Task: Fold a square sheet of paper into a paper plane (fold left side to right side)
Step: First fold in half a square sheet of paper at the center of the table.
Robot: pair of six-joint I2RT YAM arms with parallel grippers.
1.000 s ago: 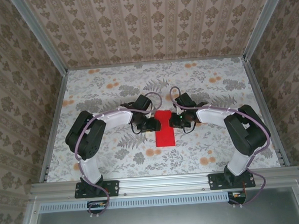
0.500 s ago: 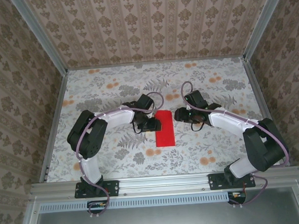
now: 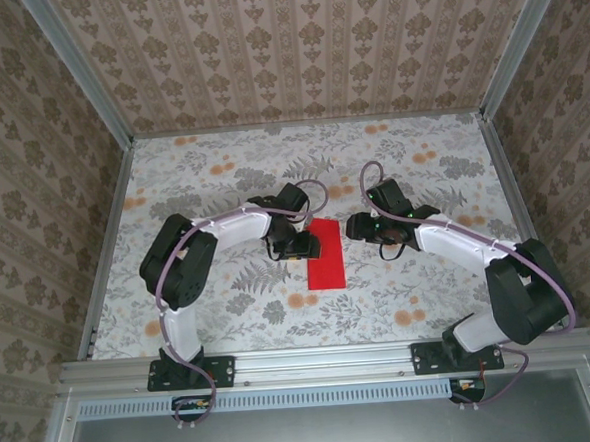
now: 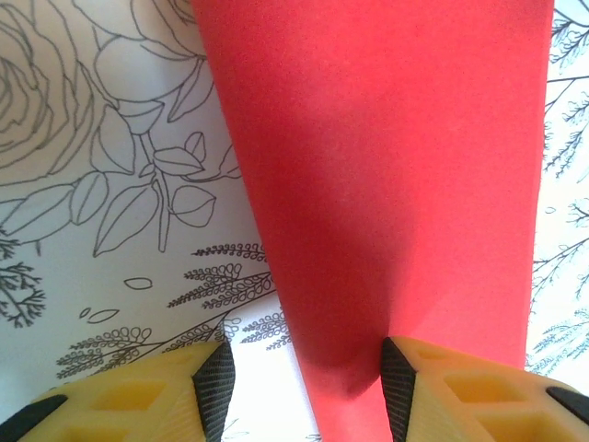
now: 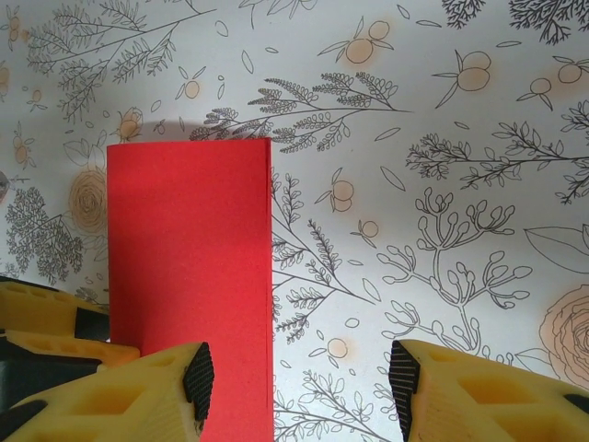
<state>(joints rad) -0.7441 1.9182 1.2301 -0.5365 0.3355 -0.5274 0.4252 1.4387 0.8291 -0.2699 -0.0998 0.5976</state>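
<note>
The square sheet of paper (image 3: pixel 325 252) lies mid-table as a half-width rectangle, so the left-to-right fold looks done, with the left gripper (image 4: pixel 304 368) spread across its left edge, perhaps pressing, and the right gripper (image 5: pixel 299 368) released just right; next, firm the crease.

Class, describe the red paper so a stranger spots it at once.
Find the middle of the floral tablecloth. There, between the left gripper and right gripper, lies the sheet of paper, a narrow rectangle. Only it is plain, sharp-edged bright red.
</note>
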